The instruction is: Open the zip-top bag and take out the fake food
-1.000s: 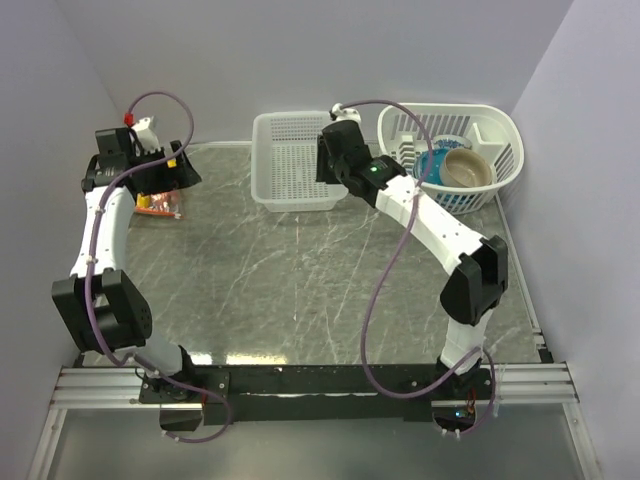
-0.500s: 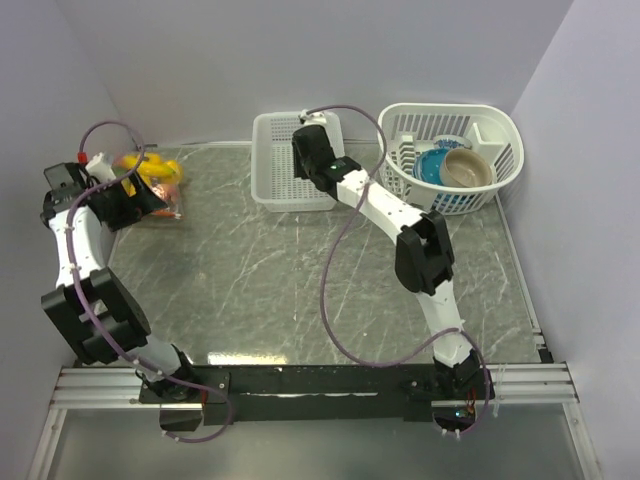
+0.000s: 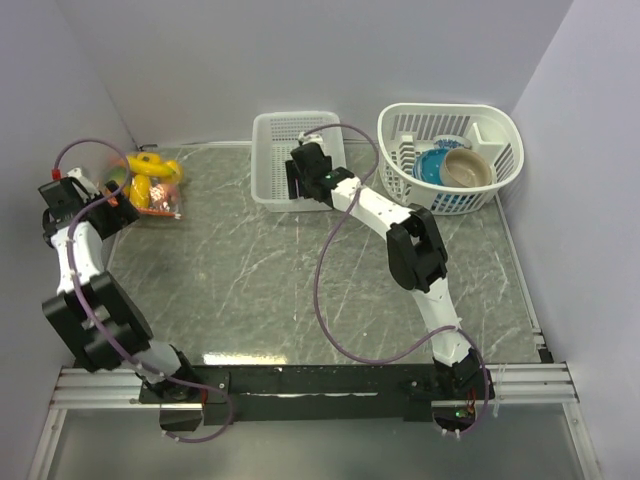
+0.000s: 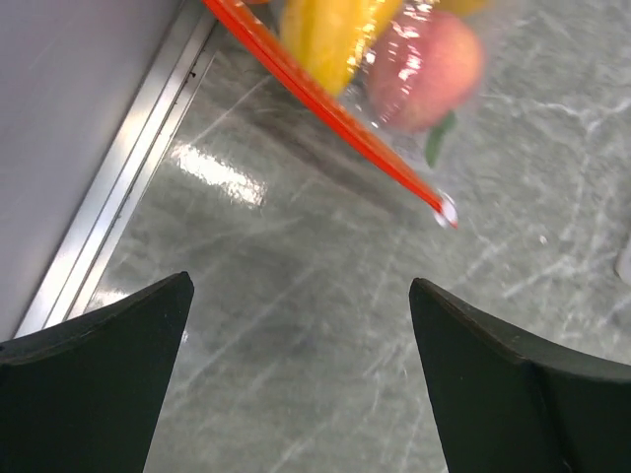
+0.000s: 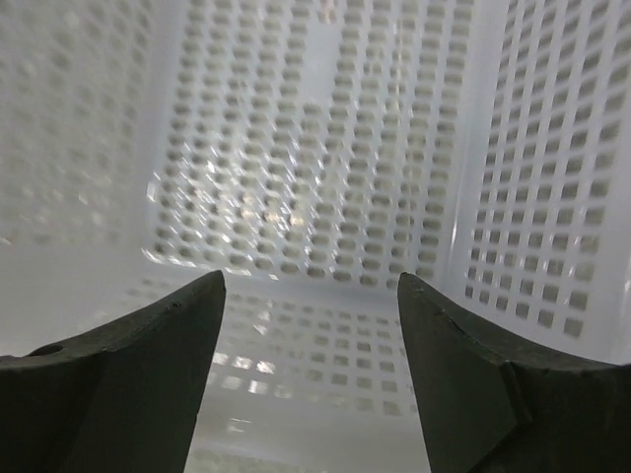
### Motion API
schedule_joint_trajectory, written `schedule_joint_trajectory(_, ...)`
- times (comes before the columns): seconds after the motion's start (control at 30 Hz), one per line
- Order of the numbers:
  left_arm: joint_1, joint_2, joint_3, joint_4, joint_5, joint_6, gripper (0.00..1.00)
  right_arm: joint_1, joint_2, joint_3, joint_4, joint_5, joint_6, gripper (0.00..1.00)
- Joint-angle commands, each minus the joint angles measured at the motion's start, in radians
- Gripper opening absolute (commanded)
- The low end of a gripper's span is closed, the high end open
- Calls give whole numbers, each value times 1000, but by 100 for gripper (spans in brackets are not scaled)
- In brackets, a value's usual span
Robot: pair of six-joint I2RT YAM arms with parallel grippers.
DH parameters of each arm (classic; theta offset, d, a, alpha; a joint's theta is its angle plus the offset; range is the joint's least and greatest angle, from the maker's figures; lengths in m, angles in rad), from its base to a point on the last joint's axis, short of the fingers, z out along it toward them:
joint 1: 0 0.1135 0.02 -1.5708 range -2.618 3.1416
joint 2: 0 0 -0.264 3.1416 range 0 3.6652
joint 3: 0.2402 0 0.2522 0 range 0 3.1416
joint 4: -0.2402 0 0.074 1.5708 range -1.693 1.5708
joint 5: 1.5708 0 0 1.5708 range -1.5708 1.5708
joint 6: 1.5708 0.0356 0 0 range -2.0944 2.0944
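Note:
The zip-top bag (image 3: 152, 192) lies at the far left of the table with yellow, orange and pink fake food (image 3: 150, 166) inside. In the left wrist view its orange-red zip strip (image 4: 325, 108) runs diagonally across the top, with a yellow piece (image 4: 330, 34) and a pink-red piece (image 4: 431, 74) behind it. My left gripper (image 3: 106, 205) (image 4: 301, 284) is open and empty, just short of the strip over bare table. My right gripper (image 3: 293, 186) (image 5: 311, 280) is open and empty, facing the white slotted basket.
The white slotted basket (image 3: 275, 135) (image 5: 315, 177) stands at the back centre. A round white basket (image 3: 500, 125) holding bowls stands at the back right. A wall and a metal rail (image 4: 118, 197) run close along the left of the bag.
My left arm has drawn back to the left, uncovering the bag. My right arm has swung left and down to the near wall of the slotted basket.

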Motion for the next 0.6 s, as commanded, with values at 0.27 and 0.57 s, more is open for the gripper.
schedule_joint_trajectory(0.27, -41, 289, 112, 218, 1, -90, 99, -7, -40, -43, -69, 18, -22, 74)
schedule_joint_trajectory(0.57, -167, 323, 114, 356, -97, -114, 35, -7, -128, -225, -85, 41, 25, 59)
